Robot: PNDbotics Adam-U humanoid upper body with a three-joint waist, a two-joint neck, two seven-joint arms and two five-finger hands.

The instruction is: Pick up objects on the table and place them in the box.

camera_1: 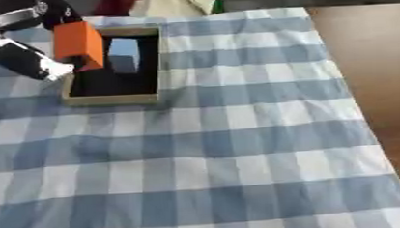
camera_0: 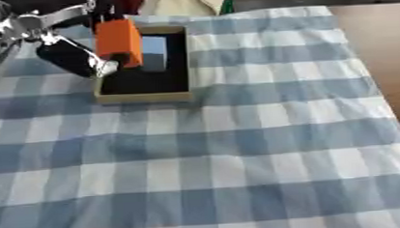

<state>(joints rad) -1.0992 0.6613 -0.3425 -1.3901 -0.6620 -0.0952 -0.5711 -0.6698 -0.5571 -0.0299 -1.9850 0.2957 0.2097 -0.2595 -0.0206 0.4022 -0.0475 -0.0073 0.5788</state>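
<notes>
An orange block [camera_0: 118, 41] hangs over the left edge of a shallow tan box [camera_0: 143, 97] with a black inside, at the far left of the table. My left hand [camera_0: 72, 57] comes in from the upper left and is shut on the block, with the thumb below it and the fingers above. A pale blue block [camera_0: 154, 52] lies inside the box, just right of the orange one. The orange block hides part of the box's left wall. My right hand shows in neither view.
A blue and white checked cloth [camera_0: 222, 158] covers the table. Bare brown tabletop [camera_0: 387, 54] runs along the right side. Cream fabric [camera_1: 178, 3] and a red shape [camera_1: 118, 3] lie beyond the far edge.
</notes>
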